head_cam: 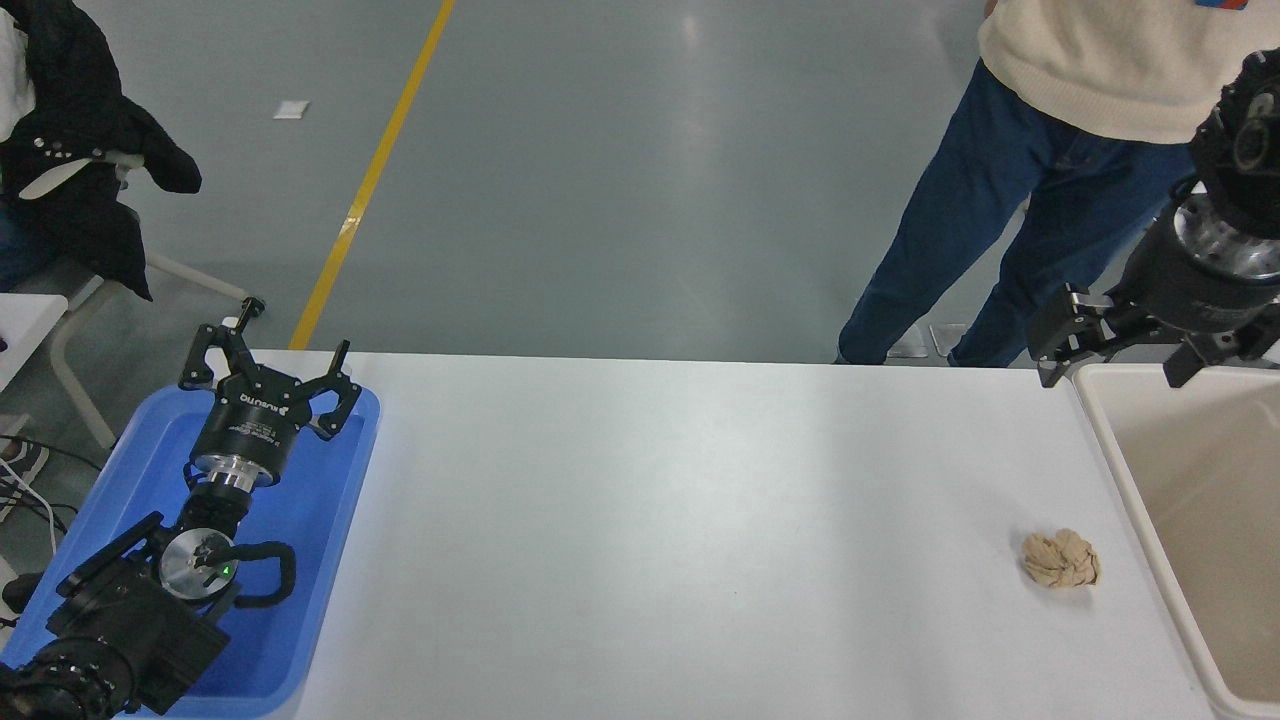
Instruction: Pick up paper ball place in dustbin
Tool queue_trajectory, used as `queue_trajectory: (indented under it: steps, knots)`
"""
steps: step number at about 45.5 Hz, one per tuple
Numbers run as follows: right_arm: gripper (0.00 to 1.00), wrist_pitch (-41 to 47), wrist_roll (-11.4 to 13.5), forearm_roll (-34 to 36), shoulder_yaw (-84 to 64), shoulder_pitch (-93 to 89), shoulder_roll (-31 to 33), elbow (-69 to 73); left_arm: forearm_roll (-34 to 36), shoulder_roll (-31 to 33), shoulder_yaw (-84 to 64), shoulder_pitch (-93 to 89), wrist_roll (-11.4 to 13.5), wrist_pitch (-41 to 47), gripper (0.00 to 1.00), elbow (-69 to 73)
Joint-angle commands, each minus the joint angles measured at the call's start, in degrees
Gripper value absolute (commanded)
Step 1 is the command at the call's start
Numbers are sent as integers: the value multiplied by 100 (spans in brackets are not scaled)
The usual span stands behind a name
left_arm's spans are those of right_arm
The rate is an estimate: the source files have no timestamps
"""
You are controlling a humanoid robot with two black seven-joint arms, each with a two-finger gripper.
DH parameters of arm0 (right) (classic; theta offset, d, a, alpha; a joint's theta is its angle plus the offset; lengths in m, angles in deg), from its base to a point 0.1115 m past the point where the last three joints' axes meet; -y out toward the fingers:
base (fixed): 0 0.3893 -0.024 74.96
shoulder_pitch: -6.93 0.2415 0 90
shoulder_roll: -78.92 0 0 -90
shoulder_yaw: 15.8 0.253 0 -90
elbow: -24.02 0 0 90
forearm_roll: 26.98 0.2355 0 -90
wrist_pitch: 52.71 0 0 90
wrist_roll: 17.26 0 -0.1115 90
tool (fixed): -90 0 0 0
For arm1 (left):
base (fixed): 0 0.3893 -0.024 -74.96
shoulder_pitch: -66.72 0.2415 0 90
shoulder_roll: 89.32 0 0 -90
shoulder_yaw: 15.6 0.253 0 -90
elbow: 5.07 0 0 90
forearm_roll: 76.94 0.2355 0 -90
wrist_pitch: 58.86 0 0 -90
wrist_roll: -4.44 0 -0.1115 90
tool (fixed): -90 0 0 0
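Paper ball (1060,558): near tabletop's right edge, beside dustbin (1100,440); likely light, crushable; pinch across middle.
Right gripper (1115,350): spread open, empty.

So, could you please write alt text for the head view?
A tan paper ball lies on the white table beside the cream dustbin; the right gripper hangs above the bin's far corner. The left gripper, open, sits over a blue tray.

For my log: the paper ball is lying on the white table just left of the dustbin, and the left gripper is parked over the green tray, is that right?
Not quite: the head view shows the tray under the left gripper is blue, not green. The rest holds: the paper ball lies on the white table, just left of the dustbin.
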Motion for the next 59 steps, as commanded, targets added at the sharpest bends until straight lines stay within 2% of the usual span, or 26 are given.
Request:
queue_trajectory:
  steps: [1,10,17,45,59]
  knots:
    - [100,-1304,0,-41,165,-895,694,-44,-7,0,0,0,-2,0,100,1]
    - [100,-2342,0,-392,341,-2028,739,-404,-7,0,0,0,-2,0,100,1]
    - [100,-2395,0,-744,815,-2696,765,-650,-7,0,0,0,-2,0,100,1]
    - [100,-2422,0,-639,2239,-4437,739,-1951,-7,0,0,0,7,0,100,1]
    - [100,-2448,0,-639,2327,-4982,519,-2619,-7,0,0,-9,-2,0,100,1]
